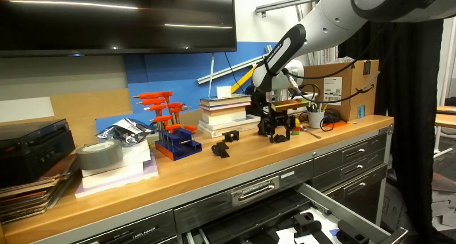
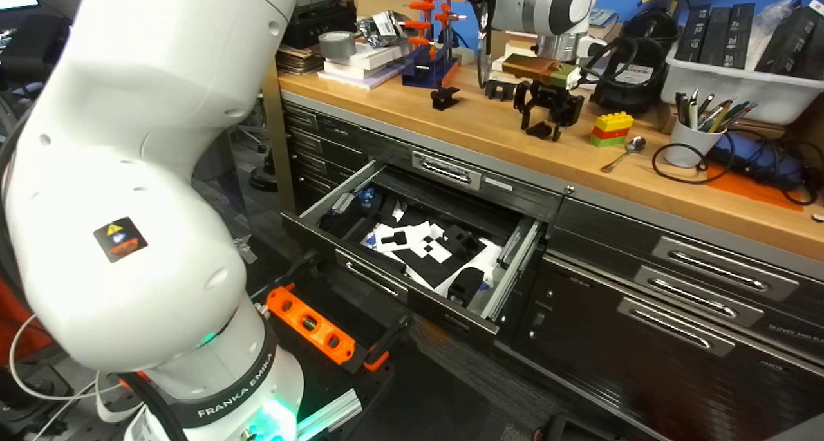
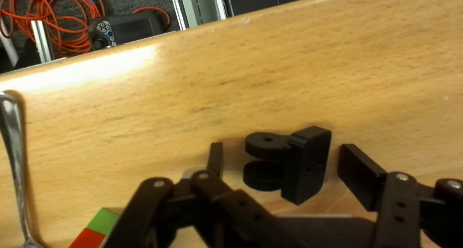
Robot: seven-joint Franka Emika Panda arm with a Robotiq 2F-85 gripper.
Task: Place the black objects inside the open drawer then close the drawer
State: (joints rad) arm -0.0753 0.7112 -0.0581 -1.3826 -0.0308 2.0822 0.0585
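One claw (image 3: 285, 164), spread astride one black object (image 3: 300, 164), two black pieces (image 1: 221, 150) (image 1: 231, 135) nearby, one open drawer (image 2: 418, 299)

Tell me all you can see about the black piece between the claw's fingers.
The black piece looks like a small chunky bracket, dull black and plastic-looking. Two rounded tabs with a slot between them stick out from a thick plate. One tab shows a hole; the plate shows small holes. It lies on the wooden worktop, tabs toward one side of the open gripper, plate toward the other. Gaps show on both sides, so only the worktop seems to touch it.
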